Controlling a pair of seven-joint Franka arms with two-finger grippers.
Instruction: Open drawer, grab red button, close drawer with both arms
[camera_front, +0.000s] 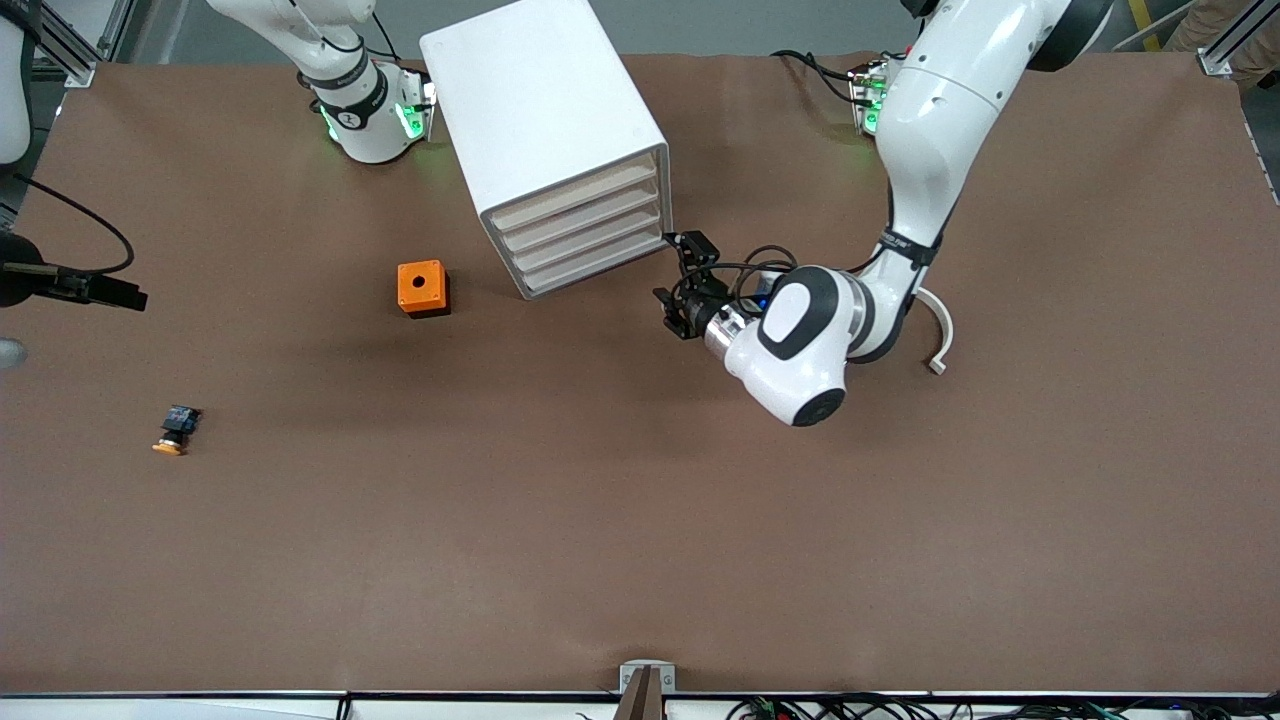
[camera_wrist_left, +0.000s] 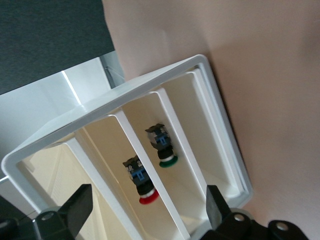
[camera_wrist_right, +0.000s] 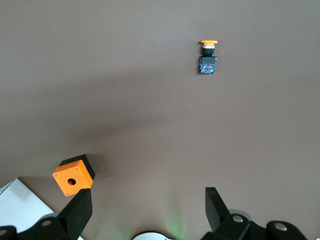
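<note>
While both arms are in my views, only the left one is at the cabinet: the left tool (camera_front: 678, 285) sits low at the corner of the white drawer cabinet (camera_front: 545, 130) that lies near the middle of the counter (camera_front: 640, 520), with its fingers (camera_wrist_left: 80, 207) spread wide and nothing between them. From the left wrist view I look into the white cabinet's open front, divided by shelves. The red button (camera_wrist_left: 141, 180) lies in one compartment, on its side, red cap toward the tool. A green-capped button (camera_wrist_left: 162, 145) lies in the next compartment, with a partition wall between the two.

The right arm moves slowly. The right tool (camera_wrist_right: 145, 212) is raised over the counter, fingers fully apart and holding nothing; in the front view I see it at the left edge, along with that arm's base.

An orange box with a hole (camera_front: 423, 288) stands on the counter beside the cabinet, toward the right arm's end. An orange-capped button (camera_front: 177, 429) lies nearer the front camera than the box and farther toward the right arm's end, well apart from it.
</note>
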